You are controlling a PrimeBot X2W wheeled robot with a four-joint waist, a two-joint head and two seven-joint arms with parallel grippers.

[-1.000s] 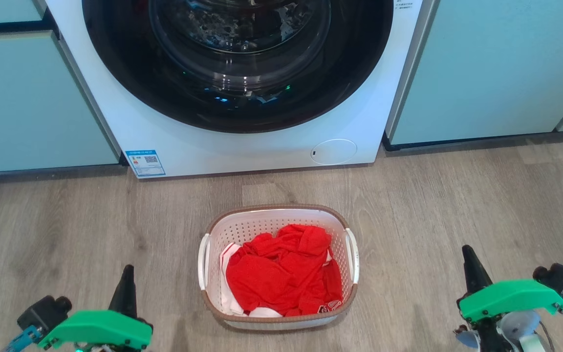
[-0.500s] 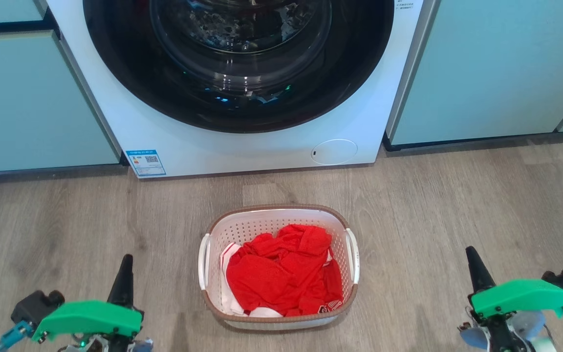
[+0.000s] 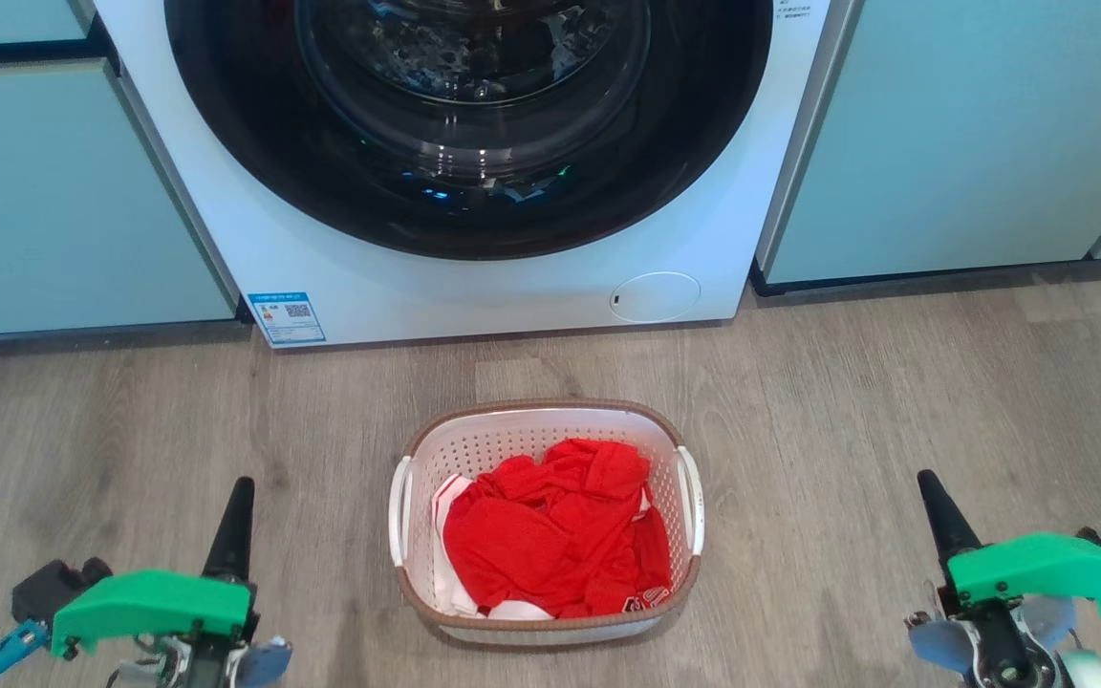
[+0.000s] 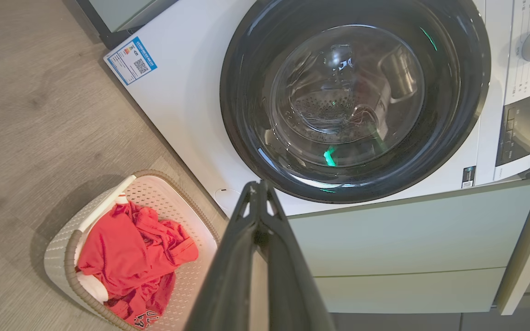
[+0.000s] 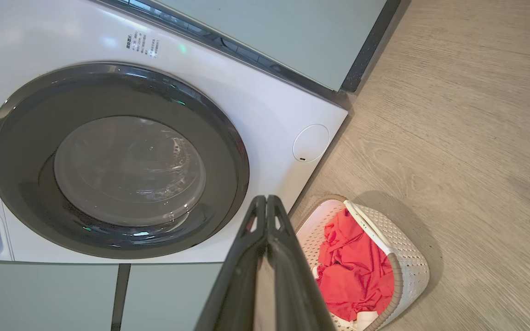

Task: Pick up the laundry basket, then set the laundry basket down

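The laundry basket [image 3: 474, 444], white with perforated walls, a brown woven rim and two white side handles, stands on the wooden floor in front of the washing machine, holding red clothes [image 3: 550, 530]. My left gripper [image 3: 241, 489] is at the lower left, well apart from the basket's left handle, fingers pressed together and empty. Well off to the basket's right, my right gripper [image 3: 927, 483] is likewise shut and empty. The basket [image 4: 58, 250] lies at the lower left of the left wrist view, beside that gripper [image 4: 258, 186]. The right wrist view has the basket [image 5: 407, 262] right of its shut gripper [image 5: 266, 200].
A white washing machine [image 3: 340, 277] with a round dark glass door stands behind the basket. Pale green cabinet fronts [image 3: 952, 143] flank it on both sides. Wood-look floor [image 3: 856, 382] stretches around the basket.
Both grippers have drifted outward, away from the basket, the left to the left, the right to the right. The basket has not moved.
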